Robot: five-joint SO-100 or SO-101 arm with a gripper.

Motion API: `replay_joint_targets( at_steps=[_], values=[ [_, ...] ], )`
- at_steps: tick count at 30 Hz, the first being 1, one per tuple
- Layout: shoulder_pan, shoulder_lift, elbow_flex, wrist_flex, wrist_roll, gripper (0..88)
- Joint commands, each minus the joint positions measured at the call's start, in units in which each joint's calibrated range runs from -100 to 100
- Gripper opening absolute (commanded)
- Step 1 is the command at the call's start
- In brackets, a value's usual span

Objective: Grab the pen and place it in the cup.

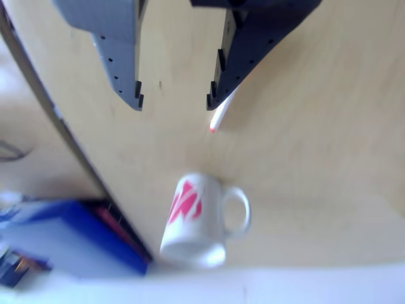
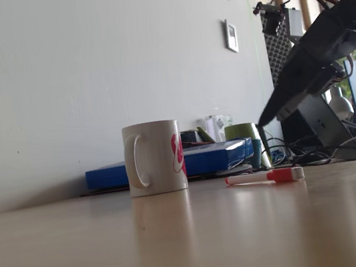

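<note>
The pen (image 2: 264,177) lies flat on the wooden table (image 2: 182,248), to the right of the cup (image 2: 154,157) in the fixed view and a little apart from it, with its red-orange cap at the right end and the small red plug toward the cup. The cup stands upright, handle to the left in that view, pink-red logo on its right side.

Behind the cup, along the far edge by the white wall, lies a flat blue box (image 2: 169,164), and right of it a green cup (image 2: 243,138) and a tangle of cables. Nothing lies on the table between pen and cup.

The gripper (image 1: 174,104) hangs above the table with its jaws partly open and nothing between them. In the other view one finger (image 1: 123,57) is grey and the other (image 1: 243,57) dark; the dark one covers most of the pen (image 1: 218,118), leaving a short white stretch and the red tip. The cup (image 1: 193,218) stands just beyond that tip, its handle to the right there.

The fixed view shows the arm's dark tip in the air, above the pen, clear of it.
</note>
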Motion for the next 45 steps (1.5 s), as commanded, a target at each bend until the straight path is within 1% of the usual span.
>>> replay_joint_targets(
  at_steps=[1,6,9,11,12,13,15,17,20,23,31,45],
  values=[
    [-0.3,6.77,-0.38,-10.91,0.27,25.8],
    [-0.3,28.68,-8.08,-18.99,0.27,25.9],
    [-1.39,39.05,-13.51,-20.45,0.32,26.5],
    [-2.56,42.45,-16.41,-20.02,0.32,30.6],
    [-2.97,43.53,-17.31,-19.94,0.22,34.2],
    [-3.39,44.86,-18.49,-19.94,-0.2,40.2],
    [-3.81,46.02,-19.85,-19.85,-0.2,47.4],
    [-3.98,47.43,-20.66,-19.77,-0.2,50.0],
    [-4.64,51.25,-22.02,-19.77,-0.26,50.5],
    [-7.4,56.4,-23.2,-18.99,-0.31,50.5],
    [-12.07,66.94,-31.71,-7.72,-0.41,50.6],
    [-11.82,76.23,-38.86,-4.54,-0.36,50.2]
  ],
)
